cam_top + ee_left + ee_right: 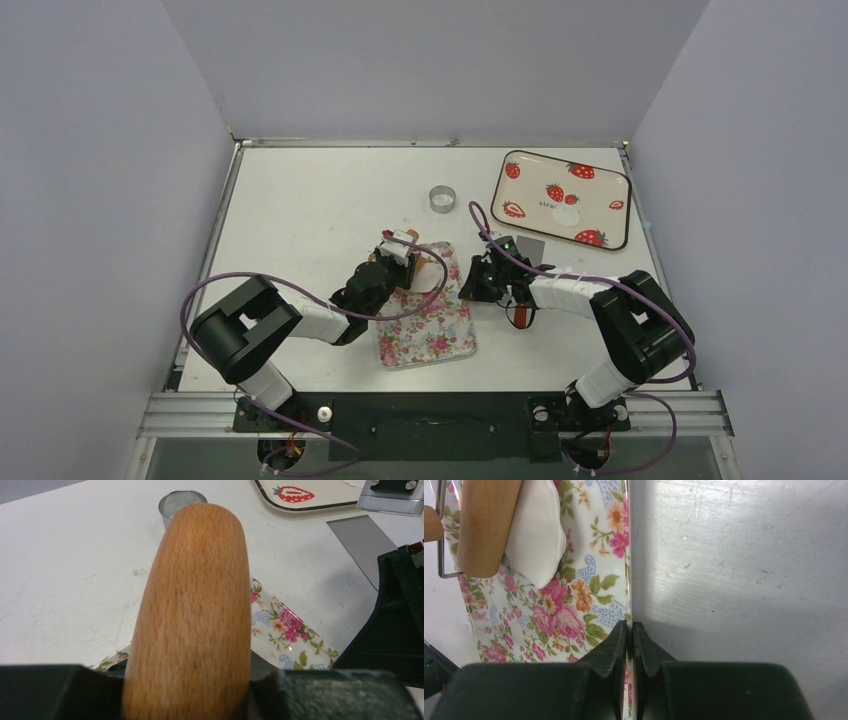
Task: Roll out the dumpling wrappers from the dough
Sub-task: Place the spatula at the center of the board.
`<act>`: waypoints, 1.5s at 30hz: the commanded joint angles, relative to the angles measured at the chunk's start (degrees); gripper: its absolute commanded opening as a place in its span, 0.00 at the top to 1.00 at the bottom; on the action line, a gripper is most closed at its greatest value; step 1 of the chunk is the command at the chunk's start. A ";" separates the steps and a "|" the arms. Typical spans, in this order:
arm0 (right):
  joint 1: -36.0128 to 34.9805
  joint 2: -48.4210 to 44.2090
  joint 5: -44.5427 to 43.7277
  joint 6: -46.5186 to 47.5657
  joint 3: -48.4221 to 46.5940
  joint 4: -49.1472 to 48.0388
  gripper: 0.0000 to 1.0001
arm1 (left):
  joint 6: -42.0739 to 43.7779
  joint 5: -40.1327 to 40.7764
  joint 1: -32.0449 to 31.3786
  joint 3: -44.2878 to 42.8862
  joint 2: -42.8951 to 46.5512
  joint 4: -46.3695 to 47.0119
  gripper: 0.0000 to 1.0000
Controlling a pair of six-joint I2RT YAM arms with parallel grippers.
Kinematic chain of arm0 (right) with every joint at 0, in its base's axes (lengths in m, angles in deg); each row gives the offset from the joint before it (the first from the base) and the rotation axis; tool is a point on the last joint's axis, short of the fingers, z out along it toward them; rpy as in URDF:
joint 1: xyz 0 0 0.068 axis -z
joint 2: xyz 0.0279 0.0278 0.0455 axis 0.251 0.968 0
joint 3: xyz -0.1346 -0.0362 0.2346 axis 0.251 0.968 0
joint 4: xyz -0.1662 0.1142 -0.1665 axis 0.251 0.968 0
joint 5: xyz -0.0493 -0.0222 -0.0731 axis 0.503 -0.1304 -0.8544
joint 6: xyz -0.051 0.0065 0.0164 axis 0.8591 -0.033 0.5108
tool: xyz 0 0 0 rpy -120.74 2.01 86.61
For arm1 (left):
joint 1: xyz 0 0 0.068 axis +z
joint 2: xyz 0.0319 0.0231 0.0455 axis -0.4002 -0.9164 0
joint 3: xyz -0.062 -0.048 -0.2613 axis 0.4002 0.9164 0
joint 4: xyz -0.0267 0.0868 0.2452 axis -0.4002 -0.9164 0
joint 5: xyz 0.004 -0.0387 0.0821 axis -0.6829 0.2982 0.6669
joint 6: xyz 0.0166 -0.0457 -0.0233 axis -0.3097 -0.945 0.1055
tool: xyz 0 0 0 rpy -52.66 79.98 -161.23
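Roller (195, 605) against dough (536, 535), ring (442, 198) and spatula (362, 542) nearby

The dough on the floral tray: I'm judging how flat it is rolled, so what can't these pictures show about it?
Right wrist view: the dough runs off the top edge, and the wooden roller covers its left side.
Left wrist view: the roller fills the frame, hiding it entirely.
Top view: the left gripper covers it; thickness unreadable.

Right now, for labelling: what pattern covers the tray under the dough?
Floral tray, pink roses; right wrist view.
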 commanded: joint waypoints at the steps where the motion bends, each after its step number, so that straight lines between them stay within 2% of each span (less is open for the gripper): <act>1: -0.02 2.58 -3.87 0.89 2.60 3.97 1.00 | -1.19 -1.67 0.97 3.93 -2.18 -12.38 1.00; 6: 0.02 2.39 -4.22 1.18 1.95 5.24 1.00 | -3.58 -0.19 2.73 2.13 -2.71 -17.25 1.00; 9: 0.06 2.11 -4.43 1.45 1.69 5.93 1.00 | -7.65 1.44 3.63 -2.15 -3.13 -26.30 1.00; 11: 0.06 2.09 -4.59 1.46 1.75 5.95 1.00 | -8.32 2.22 3.74 -2.40 -3.00 -27.42 1.00; 17: 0.07 1.89 -4.49 1.17 2.57 5.59 1.00 | -10.59 10.05 3.73 -1.97 -3.26 -25.16 1.00; 39: -0.11 0.99 -4.20 1.05 2.80 6.27 1.00 | -11.13 11.56 4.08 0.63 0.93 -24.90 1.00; 42: -0.21 -0.08 -4.43 1.10 2.59 6.66 1.00 | -10.23 10.81 5.05 -0.38 3.93 -26.72 1.00; 45: -0.30 -0.39 -4.53 1.22 2.38 6.71 1.00 | -5.68 9.44 5.56 -1.05 10.90 -26.54 1.00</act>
